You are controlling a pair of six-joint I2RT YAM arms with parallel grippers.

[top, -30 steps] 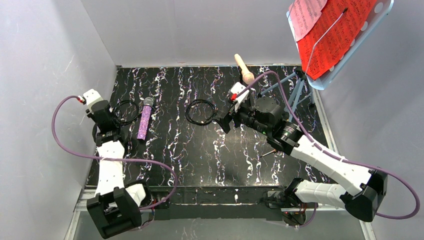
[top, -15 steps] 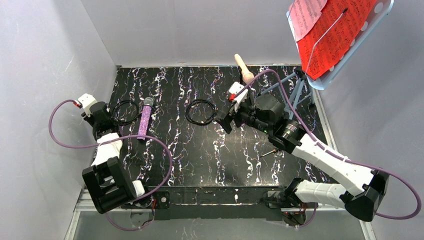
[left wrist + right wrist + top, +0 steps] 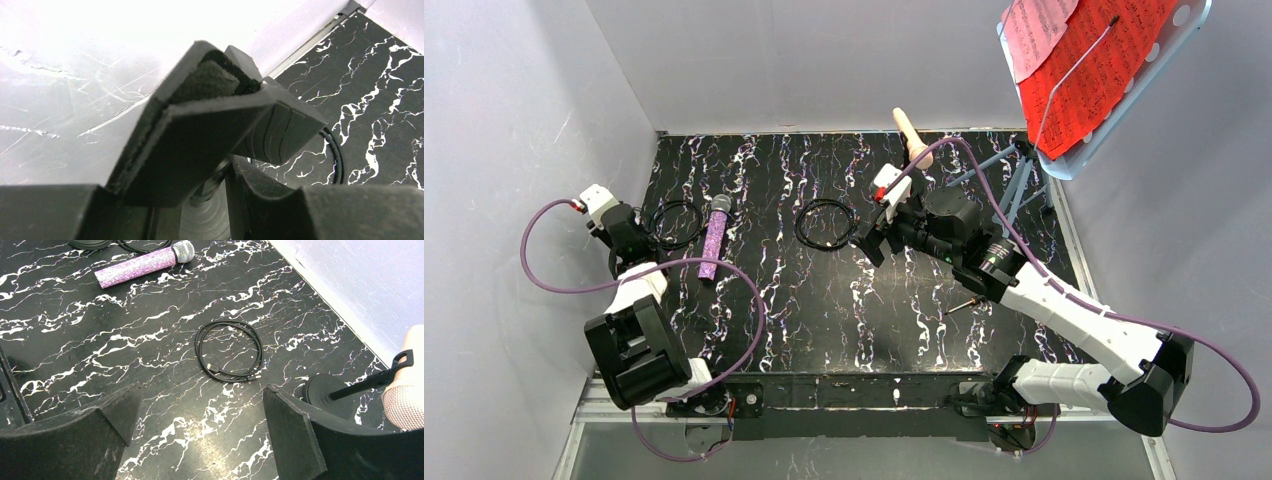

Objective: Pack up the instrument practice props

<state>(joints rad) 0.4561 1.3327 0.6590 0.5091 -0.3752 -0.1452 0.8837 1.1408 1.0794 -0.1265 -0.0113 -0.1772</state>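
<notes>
The purple glitter microphone (image 3: 714, 238) lies on the black marble table, also in the right wrist view (image 3: 145, 262). My left gripper (image 3: 629, 243) at the table's left edge is shut on the stem of a black mic post (image 3: 212, 187), above its round base (image 3: 200, 220). The cream microphone (image 3: 911, 135) sits tilted in the second black post (image 3: 327, 392) at the back. My right gripper (image 3: 867, 243) is open and empty, high over the table (image 3: 200, 395), left of that post. Red pages (image 3: 1094, 70) and a pink page (image 3: 1034, 30) rest on the raised stand at top right.
A coiled black cable (image 3: 826, 223) lies just ahead of my right gripper (image 3: 230, 351). A second coil (image 3: 674, 222) lies by my left gripper. The music stand's tripod legs (image 3: 1014, 180) stand at the back right. A small screwdriver (image 3: 959, 303) lies under my right arm.
My left arm has moved forward, away from the near edge, its gripper staying at the left edge. My right gripper has hardly moved.
</notes>
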